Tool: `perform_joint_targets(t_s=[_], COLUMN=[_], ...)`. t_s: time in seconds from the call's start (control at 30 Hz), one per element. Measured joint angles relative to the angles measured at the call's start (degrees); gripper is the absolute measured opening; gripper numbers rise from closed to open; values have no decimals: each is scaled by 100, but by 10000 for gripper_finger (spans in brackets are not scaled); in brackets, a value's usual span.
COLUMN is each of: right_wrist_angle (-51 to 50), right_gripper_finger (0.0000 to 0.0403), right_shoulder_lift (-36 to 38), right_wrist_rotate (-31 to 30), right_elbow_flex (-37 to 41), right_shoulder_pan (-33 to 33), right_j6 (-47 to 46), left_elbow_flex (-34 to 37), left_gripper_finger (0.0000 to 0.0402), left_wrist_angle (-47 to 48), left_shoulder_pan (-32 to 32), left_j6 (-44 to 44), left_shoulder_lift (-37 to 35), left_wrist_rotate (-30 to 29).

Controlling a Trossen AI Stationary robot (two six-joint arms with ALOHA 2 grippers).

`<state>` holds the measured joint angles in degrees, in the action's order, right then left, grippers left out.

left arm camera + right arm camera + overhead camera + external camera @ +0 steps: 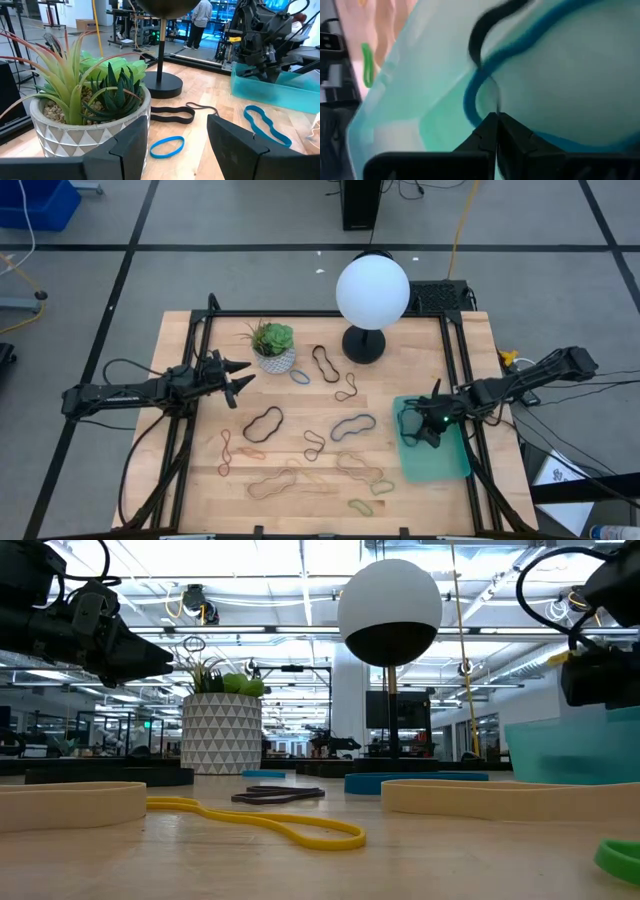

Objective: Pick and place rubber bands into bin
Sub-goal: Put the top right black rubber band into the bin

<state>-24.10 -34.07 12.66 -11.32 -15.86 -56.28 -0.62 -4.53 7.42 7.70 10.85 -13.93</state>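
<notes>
Rubber bands point(353, 426) lie scattered left of the right gripper point(496, 120), which pinches a black band point(520, 45) over the bin point(440, 465), while the left gripper point(240, 381) waits open.

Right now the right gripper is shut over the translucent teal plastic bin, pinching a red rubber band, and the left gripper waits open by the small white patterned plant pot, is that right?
One detail is wrong: the rubber band pinched in the right gripper is black, not red, as the right wrist view shows. The rest stands: the gripper is shut over the translucent teal plastic bin, and the left gripper waits open by the small white patterned plant pot.
</notes>
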Motion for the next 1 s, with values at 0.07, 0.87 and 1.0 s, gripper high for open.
perform_joint_targets(t_s=[0.07, 0.87, 1.0], right_wrist_angle=[59, 1508, 1514], right_gripper_finger=[10, 18, 20], right_shoulder_lift=[0, 5, 5], right_wrist_rotate=[-37, 844, 845], right_elbow_flex=[34, 32, 32], right_shoulder_pan=[0, 2, 2], right_j6=[76, -3, 25], left_elbow_flex=[0, 2, 1], left_gripper_finger=[214, 214, 214], left_wrist_angle=[0, 0, 0], left_shoulder_pan=[0, -2, -2], left_j6=[0, 27, 25], left_shoulder_lift=[0, 0, 0], left_wrist_rotate=[0, 0, 0])
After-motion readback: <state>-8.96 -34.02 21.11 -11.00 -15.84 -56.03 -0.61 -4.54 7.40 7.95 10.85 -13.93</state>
